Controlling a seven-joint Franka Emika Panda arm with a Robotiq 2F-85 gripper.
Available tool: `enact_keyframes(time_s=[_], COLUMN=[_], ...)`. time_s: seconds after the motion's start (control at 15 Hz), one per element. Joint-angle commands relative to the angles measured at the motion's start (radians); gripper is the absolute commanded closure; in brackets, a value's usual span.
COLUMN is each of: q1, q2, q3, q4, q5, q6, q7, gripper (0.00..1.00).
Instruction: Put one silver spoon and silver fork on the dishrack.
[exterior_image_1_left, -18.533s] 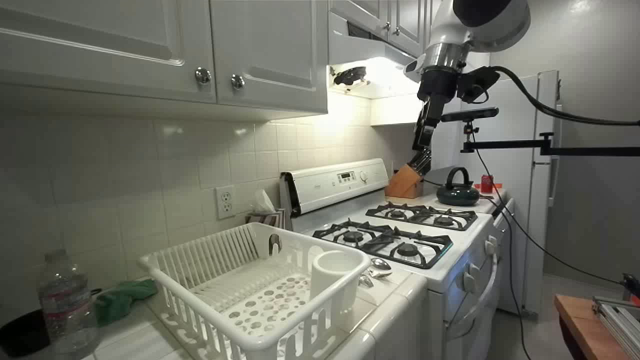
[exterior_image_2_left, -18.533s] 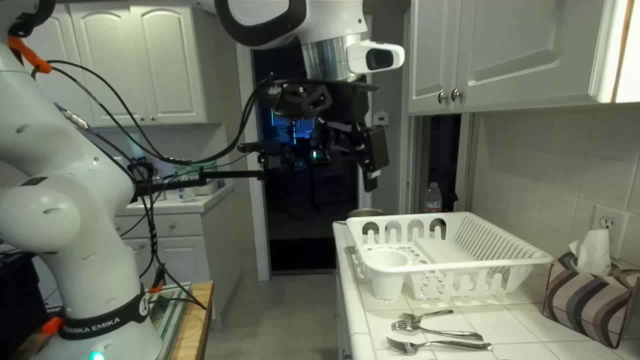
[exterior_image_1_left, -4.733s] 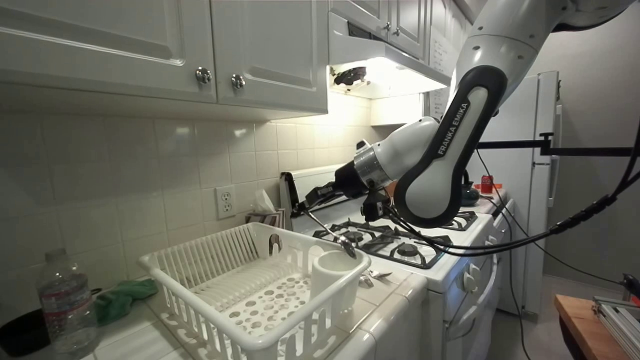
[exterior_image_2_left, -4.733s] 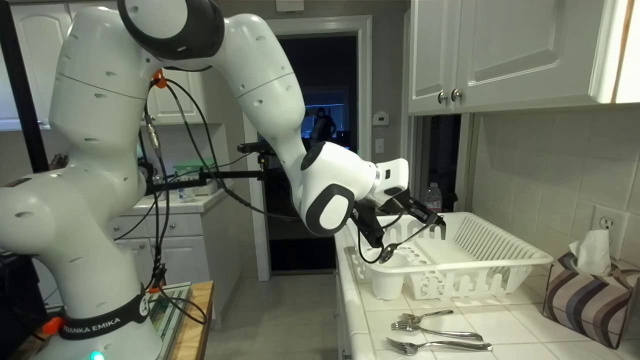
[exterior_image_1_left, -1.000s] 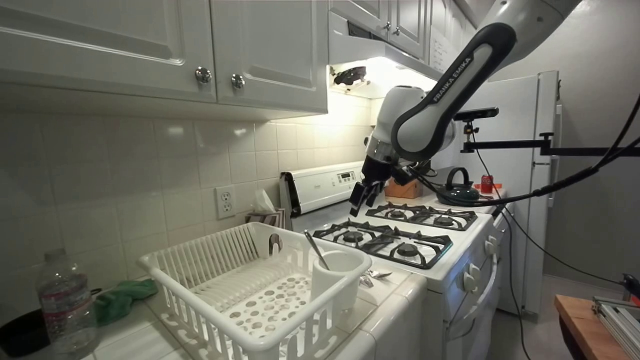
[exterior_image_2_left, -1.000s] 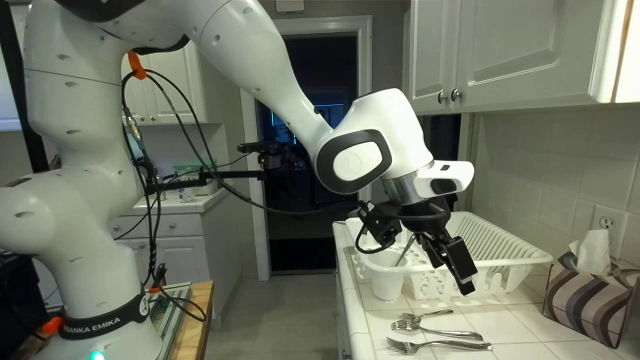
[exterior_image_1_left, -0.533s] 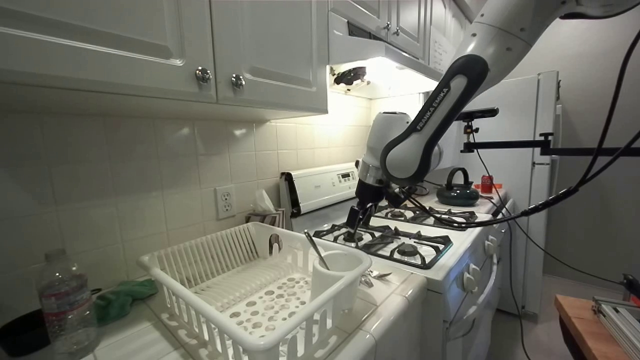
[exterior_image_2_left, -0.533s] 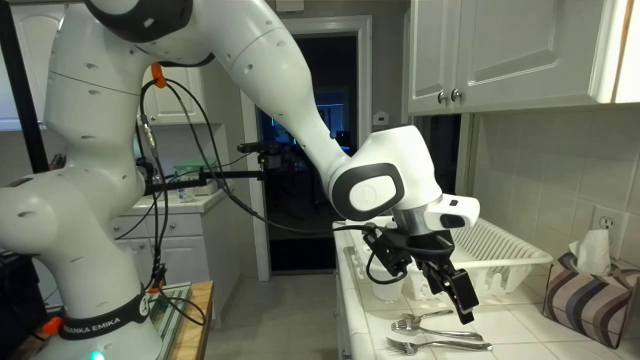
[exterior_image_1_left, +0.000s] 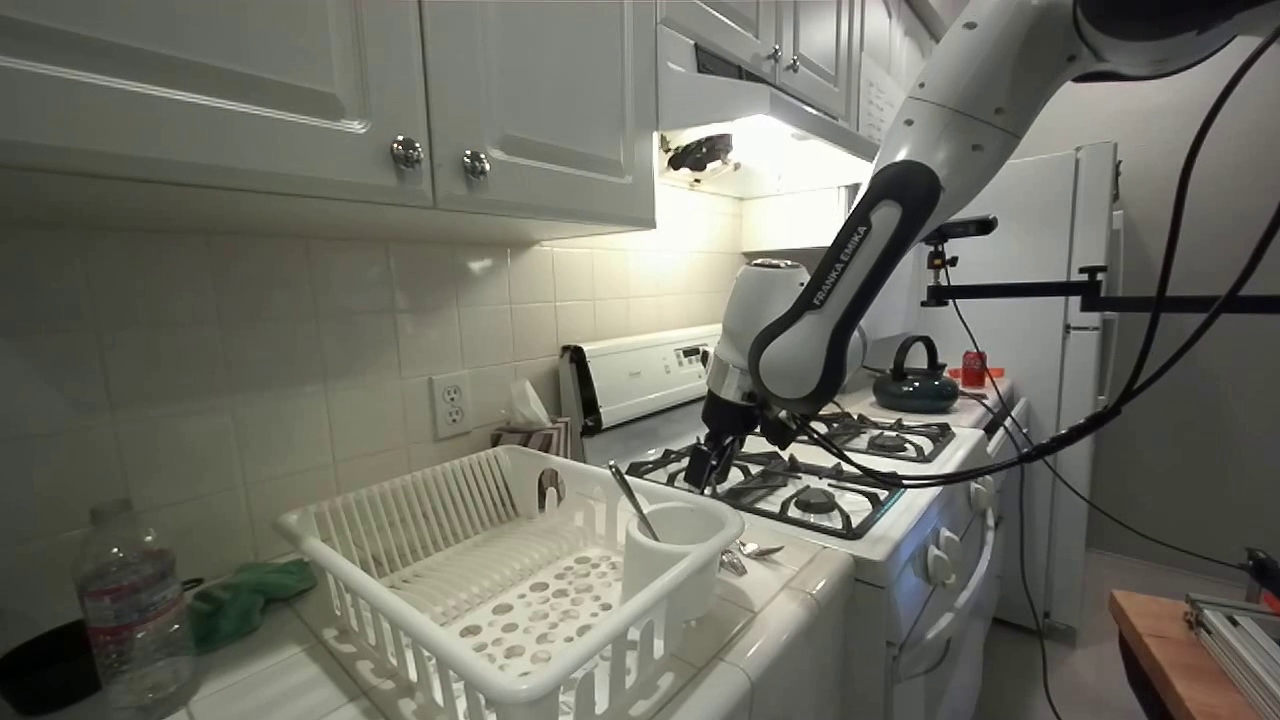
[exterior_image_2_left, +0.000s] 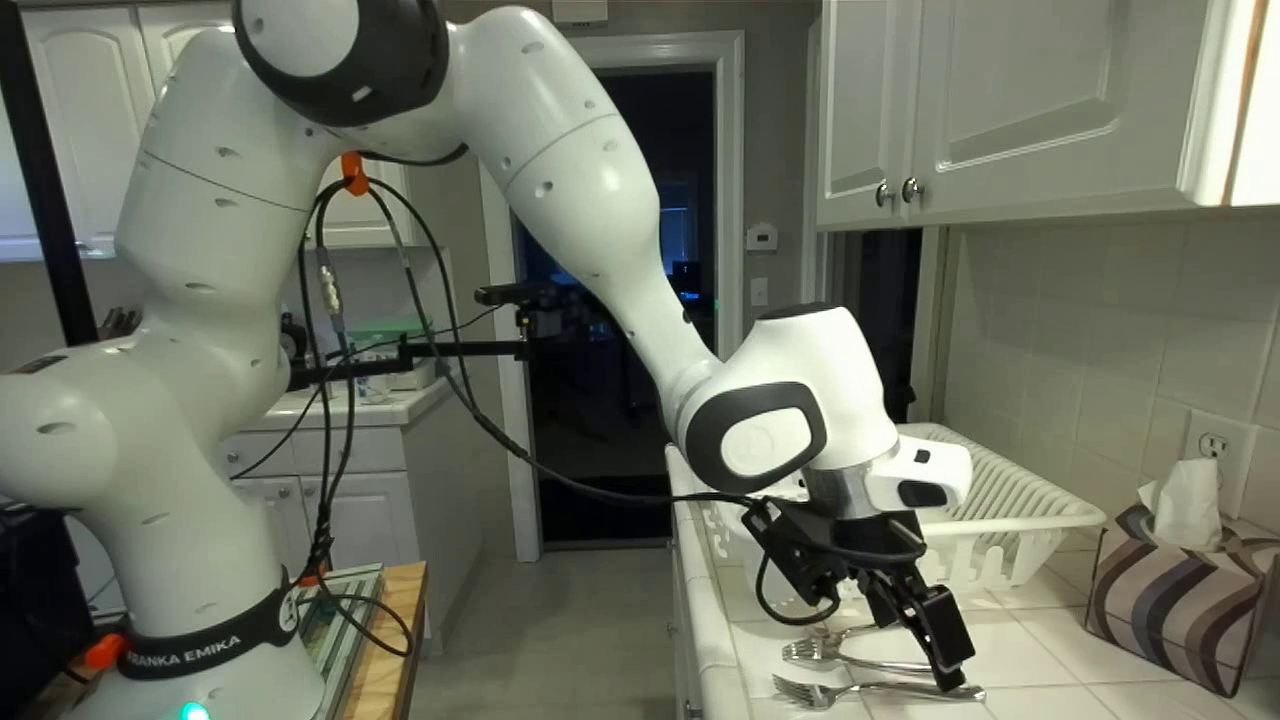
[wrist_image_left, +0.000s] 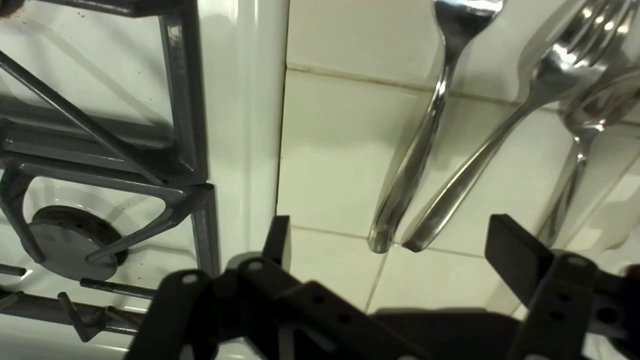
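Note:
The white dishrack stands on the counter; it also shows in an exterior view, partly behind my arm. A silver spoon leans in its white cutlery cup, handle up. Two silver forks lie on the tiles in the wrist view, a left fork and a right fork, with a spoon to their right. My gripper is open and empty. The fork handle ends lie between its fingers in the picture, below them. In an exterior view the gripper is low over the fork handles.
The stove with black grates borders the tiles beside the gripper. A striped tissue box stands near the wall. A plastic bottle and green cloth are beyond the rack. A kettle stands past the stove.
Earlier my gripper held a spoon over the cup; the spoon now stands in the cup, released. In the last second the open gripper has come down toward the forks.

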Motion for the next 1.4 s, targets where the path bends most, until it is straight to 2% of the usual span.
enact_keyframes(time_s=[0.0, 0.27, 1.0, 1.2, 1.33], q1=[-0.004, -0.012, -0.009, -0.01, -0.009], q2=[0.065, 0.11, 0.174, 0.182, 0.186], q3=[0.004, 0.007, -0.01, -0.011, -0.014], q4=[0.043, 0.069, 0.132, 0.142, 0.148], q5=[0.018, 0.023, 0.02, 0.021, 0.021], q6=[0.054, 0.096, 0.104, 0.101, 0.1], q7=[-0.027, -0.028, -0.019, -0.018, -0.018], gripper=[0.0, 0.0, 0.01, 0.3, 0.46])
